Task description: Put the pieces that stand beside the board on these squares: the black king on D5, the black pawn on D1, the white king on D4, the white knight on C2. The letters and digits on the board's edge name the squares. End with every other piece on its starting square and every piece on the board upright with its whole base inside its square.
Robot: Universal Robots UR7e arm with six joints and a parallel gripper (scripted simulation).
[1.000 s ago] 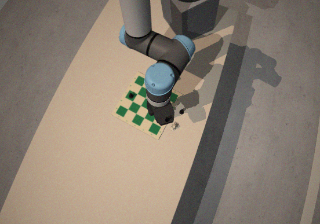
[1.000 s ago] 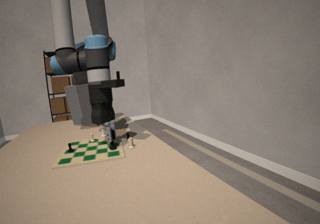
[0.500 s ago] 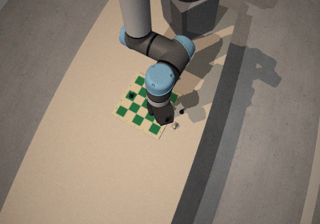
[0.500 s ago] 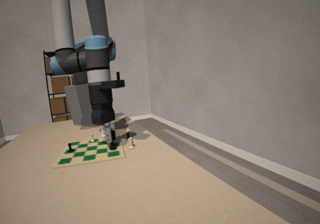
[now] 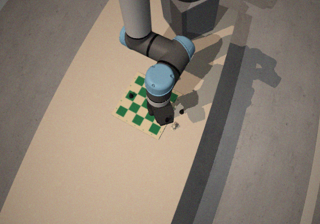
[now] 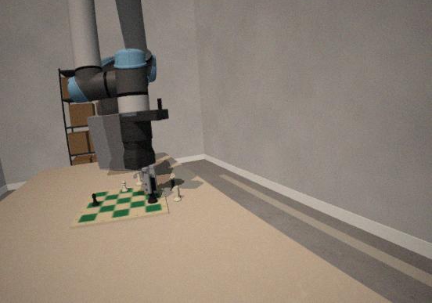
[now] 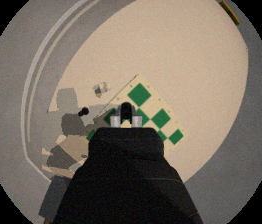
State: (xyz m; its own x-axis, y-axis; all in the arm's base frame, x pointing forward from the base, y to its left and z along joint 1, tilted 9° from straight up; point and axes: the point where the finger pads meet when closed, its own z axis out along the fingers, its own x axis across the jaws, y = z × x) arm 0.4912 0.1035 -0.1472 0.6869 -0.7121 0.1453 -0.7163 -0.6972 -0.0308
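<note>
The gripper [image 5: 166, 117] [image 6: 150, 191] [image 7: 126, 111] has its jaws partly open, clamped on the black king [image 5: 167, 120] [image 6: 153, 199] [image 7: 126, 110]. The king stands upright, long axis vertical, top between the fingers, base low at the side of the board [image 5: 122, 110] [image 6: 120, 213] [image 7: 139, 94] nearest the loose pieces; whether it touches the board, I cannot tell. A white piece [image 5: 174, 127] [image 6: 177, 193] [image 7: 101, 89] stands just beside the board.

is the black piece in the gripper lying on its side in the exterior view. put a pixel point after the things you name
No, the black piece [image 6: 153, 199] [image 7: 126, 111] stands upright between the fingers of the gripper [image 6: 151, 192] [image 7: 126, 111], its wide base pointing down.
</note>
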